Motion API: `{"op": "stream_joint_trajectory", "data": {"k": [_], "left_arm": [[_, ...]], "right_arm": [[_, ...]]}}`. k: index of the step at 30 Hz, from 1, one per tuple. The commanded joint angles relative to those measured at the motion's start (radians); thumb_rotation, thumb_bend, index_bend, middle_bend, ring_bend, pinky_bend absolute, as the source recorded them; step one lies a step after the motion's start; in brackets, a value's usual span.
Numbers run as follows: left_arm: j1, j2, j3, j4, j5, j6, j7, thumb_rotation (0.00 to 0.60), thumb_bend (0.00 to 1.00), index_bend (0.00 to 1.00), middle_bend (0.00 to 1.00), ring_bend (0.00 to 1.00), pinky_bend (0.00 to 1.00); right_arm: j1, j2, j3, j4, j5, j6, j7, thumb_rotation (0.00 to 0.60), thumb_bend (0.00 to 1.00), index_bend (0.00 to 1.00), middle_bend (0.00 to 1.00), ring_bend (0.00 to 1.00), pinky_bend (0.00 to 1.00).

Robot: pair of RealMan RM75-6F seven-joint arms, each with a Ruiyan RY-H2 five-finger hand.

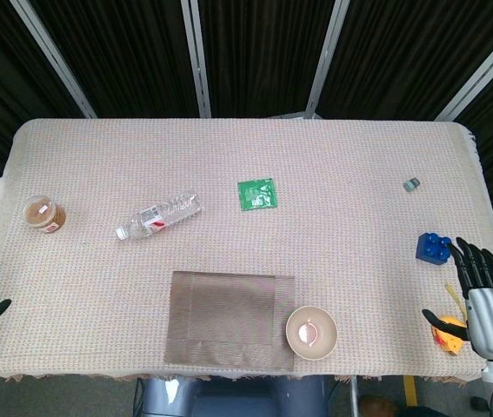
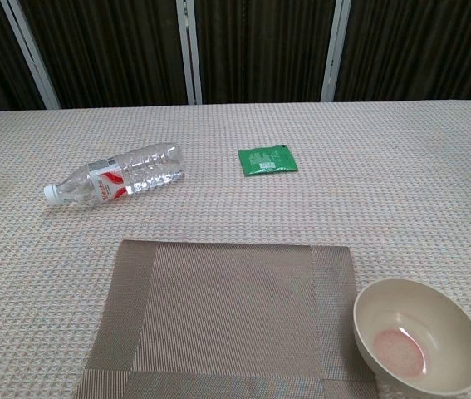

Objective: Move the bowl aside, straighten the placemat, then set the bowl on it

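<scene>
One bowl (image 1: 311, 333) overlapping placemat (image 1: 230, 320) edge, seemingly.

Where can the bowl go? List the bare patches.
Free: the cloth between the green sachet and small grey cap, and right of the cream bowl. Crowded: near the right robot hand, with blue block and yellow toy.
</scene>
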Motion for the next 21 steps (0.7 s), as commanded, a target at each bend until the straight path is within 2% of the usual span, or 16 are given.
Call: {"op": "stream_joint_trajectory", "data": {"k": [1, 9, 12, 17, 21], "left_arm": [[0.001, 0.002, 0.001, 0.0, -0.001, -0.002, -0.003, 0.6, 0.07, 0.0, 0.0, 0.0, 0.0], [0.002, 0.007, 0.004, -0.005, 0.007, -0.001, -0.007, 0.6, 0.07, 0.0, 0.0, 0.0, 0.0], [0.001, 0.009, 0.002, -0.009, 0.012, 0.0, -0.008, 0.6, 0.07, 0.0, 0.0, 0.0, 0.0], [-0.007, 0.007, -0.009, -0.006, -0.011, -0.012, -0.001, 0.6, 0.07, 0.0, 0.0, 0.0, 0.0], [-0.013, 0.004, -0.015, -0.005, -0.03, -0.024, 0.009, 0.6, 0.07, 0.0, 0.0, 0.0, 0.0]], "right_arm": [[0.002, 0.003, -0.003, -0.004, 0.003, -0.007, 0.005, 0.6, 0.0, 0.04, 0.0, 0.0, 0.0], [0.008, 0.007, -0.024, -0.004, -0.026, -0.028, 0.007, 0.6, 0.0, 0.04, 0.0, 0.0, 0.0], [0.026, 0.013, -0.068, -0.01, -0.088, -0.084, 0.016, 0.6, 0.0, 0.04, 0.0, 0.0, 0.0], [0.094, 0.032, -0.187, 0.02, -0.285, -0.235, 0.076, 0.6, 0.0, 0.06, 0.0, 0.0, 0.0], [0.136, 0.006, -0.241, 0.043, -0.365, -0.327, 0.074, 0.6, 0.0, 0.08, 0.0, 0.0, 0.0]]}}
